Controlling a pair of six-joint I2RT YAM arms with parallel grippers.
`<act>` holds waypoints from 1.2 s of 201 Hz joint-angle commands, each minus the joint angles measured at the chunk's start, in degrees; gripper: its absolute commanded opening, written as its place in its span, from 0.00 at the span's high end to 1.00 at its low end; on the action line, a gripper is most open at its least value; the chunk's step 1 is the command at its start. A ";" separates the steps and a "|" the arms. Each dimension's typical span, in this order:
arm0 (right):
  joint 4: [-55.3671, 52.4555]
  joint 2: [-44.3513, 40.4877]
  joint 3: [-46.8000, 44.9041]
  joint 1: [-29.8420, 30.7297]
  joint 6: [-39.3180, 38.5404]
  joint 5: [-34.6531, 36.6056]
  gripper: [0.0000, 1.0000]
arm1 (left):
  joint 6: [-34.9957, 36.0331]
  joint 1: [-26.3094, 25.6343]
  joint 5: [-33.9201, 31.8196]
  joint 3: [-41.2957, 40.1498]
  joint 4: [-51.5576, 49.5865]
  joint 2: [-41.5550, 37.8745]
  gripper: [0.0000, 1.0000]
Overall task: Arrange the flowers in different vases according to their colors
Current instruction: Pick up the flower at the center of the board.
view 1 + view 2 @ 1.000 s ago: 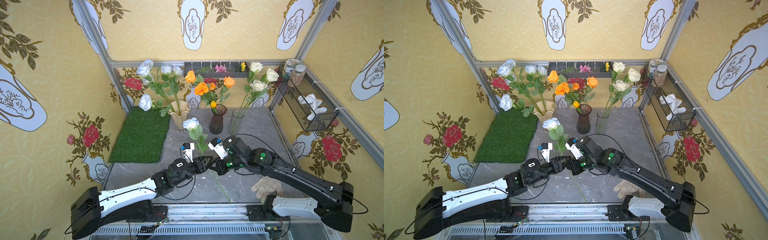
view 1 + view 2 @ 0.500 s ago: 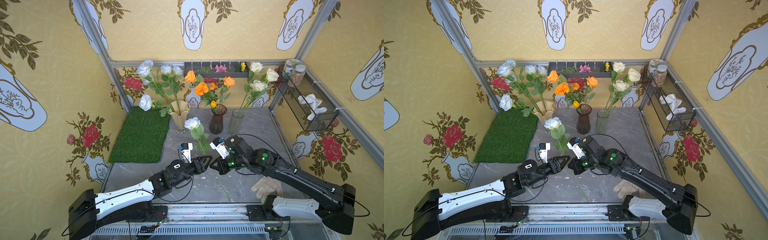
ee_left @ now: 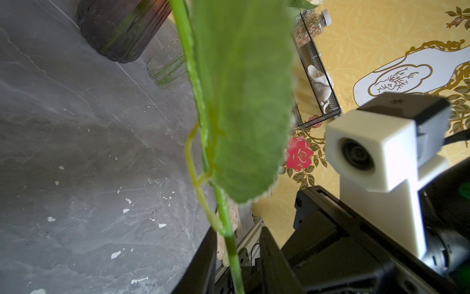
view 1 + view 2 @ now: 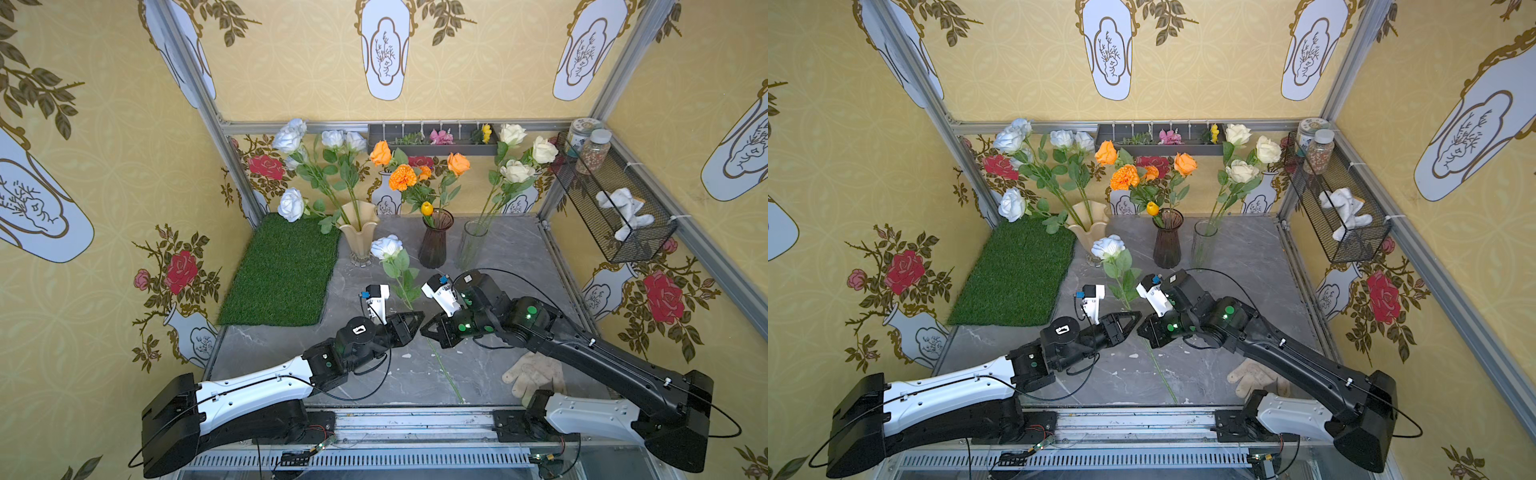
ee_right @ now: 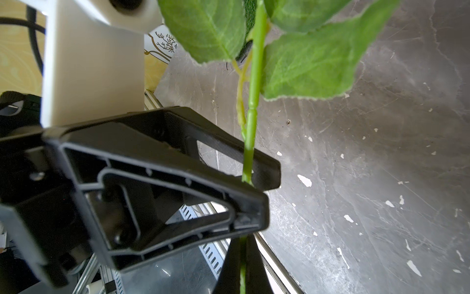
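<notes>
The right pincer (image 4: 423, 331) is clenched on the green stem of a pale blue-white rose (image 4: 386, 247). In the right wrist view that stem runs straight down between its black fingers (image 5: 256, 275). The left pincer (image 4: 420, 316) meets it almost tip to tip and straddles the same stem slightly nearer the bloom. The left wrist view shows a thin gap on either side of the stem, so those jaws stand released around it, not biting. Both pincers hover over the grey counter (image 4: 519, 266), in front of the dark purple vase (image 4: 433, 245). The held rose leans up between them, and its bloom ends just beside that vase's foot, on the side of the cream-amber vase (image 4: 359, 237). The stem's bare lower end trails away from the purple vase toward the counter's front edge. The purple vase carries the orange blooms (image 4: 402, 177) and a small yellow tulip (image 4: 427, 208). The cream-amber vase next to it holds the other pale blue-white roses (image 4: 332, 139). On the purple vase's far side, the clear cylinder vase (image 4: 471, 243) holds the cream-white roses (image 4: 515, 171). A grass mat (image 4: 286, 270) lies to the left of the cream-amber vase. A pale glove (image 4: 534, 374) lies well forward of the purple vase, under the right arm.
</notes>
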 commanded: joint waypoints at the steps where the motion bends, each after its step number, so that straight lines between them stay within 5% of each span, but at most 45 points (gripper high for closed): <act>1: 2.16 -0.24 -0.34 -0.01 -0.74 -0.74 1.00 | 0.88 0.03 -0.42 0.04 0.06 -0.56 0.72; 66: 2.44 0.55 -0.60 -0.06 -1.64 -0.95 1.00 | 2.01 0.12 -5.72 -0.92 -6.55 -6.68 0.76; 133: 3.23 1.98 0.15 -0.27 -2.18 -2.05 1.00 | 2.73 0.12 -2.25 3.25 -6.68 0.38 0.64; 220: 3.53 1.15 -0.68 -1.23 -2.58 -2.06 1.00 | 3.36 0.12 -6.95 3.20 -10.35 -3.61 1.00; 230: 3.43 1.16 -0.33 -1.61 -2.71 -1.73 0.86 | 4.13 0.12 -7.76 4.51 -12.31 -3.78 1.00; 241: 2.97 1.15 0.06 -1.98 -2.87 -1.38 0.52 | 5.23 0.21 -9.14 6.41 -15.00 -3.70 1.00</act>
